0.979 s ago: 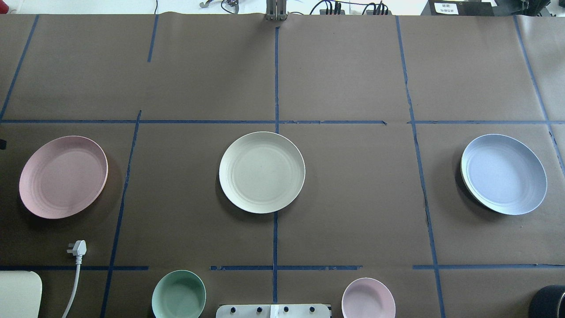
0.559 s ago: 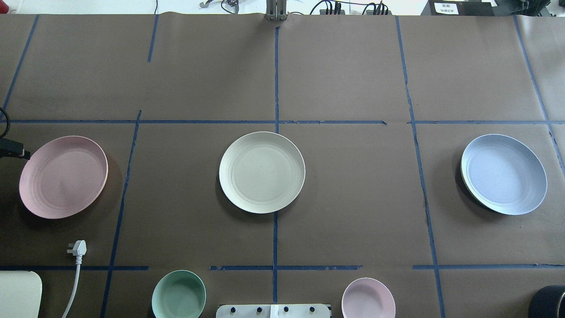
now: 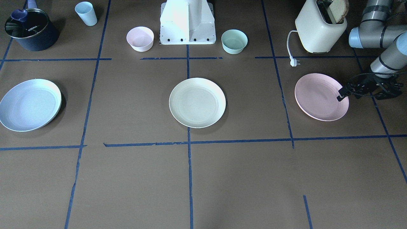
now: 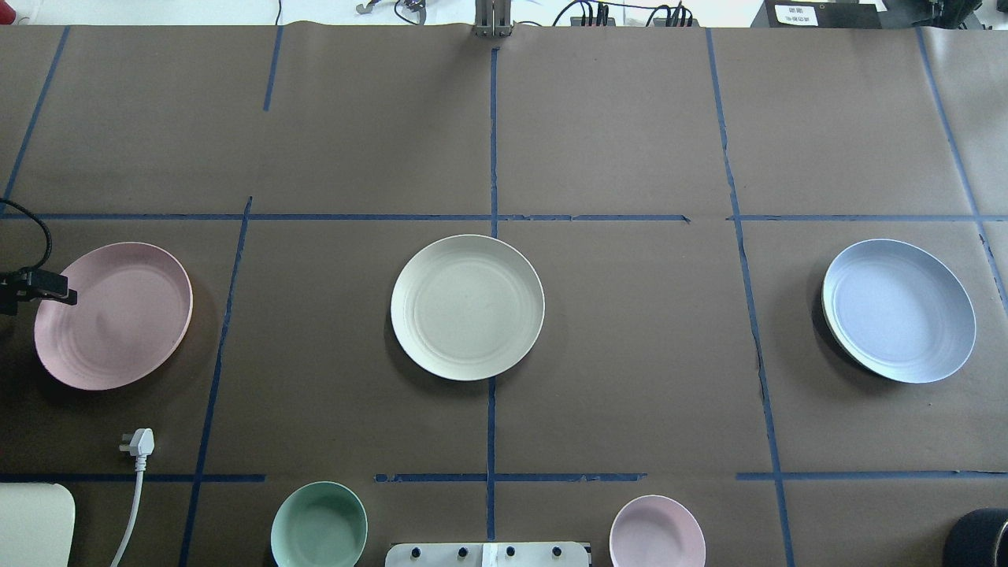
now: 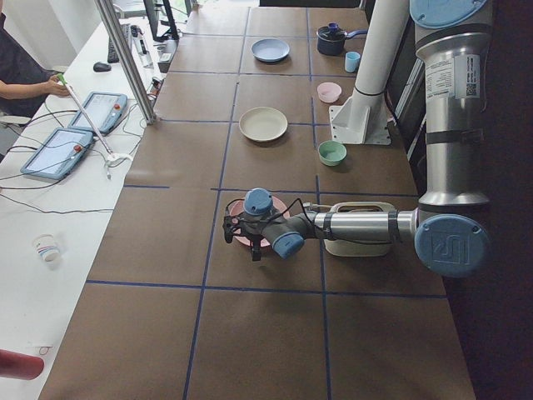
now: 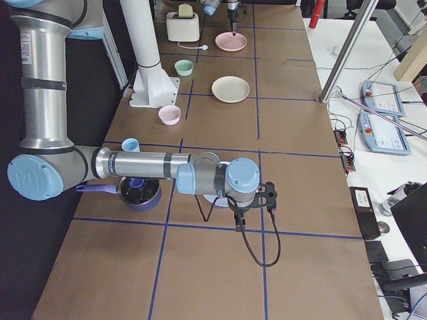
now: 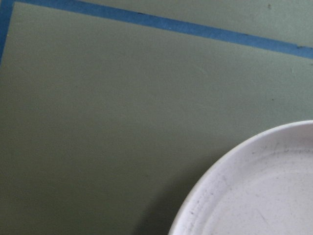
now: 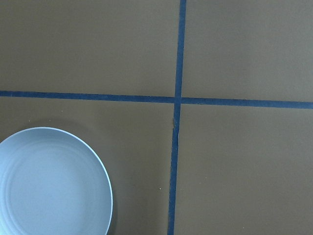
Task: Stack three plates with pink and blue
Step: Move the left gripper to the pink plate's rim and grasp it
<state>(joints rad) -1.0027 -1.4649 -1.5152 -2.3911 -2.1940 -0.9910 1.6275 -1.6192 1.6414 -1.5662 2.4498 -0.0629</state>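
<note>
You have the left gripper (image 3: 341,94) poised at the rim of the pale pink round matte plastic plate (image 4: 114,315), on the side away from the other two; its jaws are fully open. That plate lies flat on the brown paper-covered table (image 4: 630,354), shallow, with a raised rim and faint rings. The cream-white plate of the same shape (image 4: 467,307) lies well apart from that gripper. The pale blue plate (image 4: 898,311) lies farthest from it, near your right gripper (image 6: 239,223), which is fully open too. None is stacked
</note>
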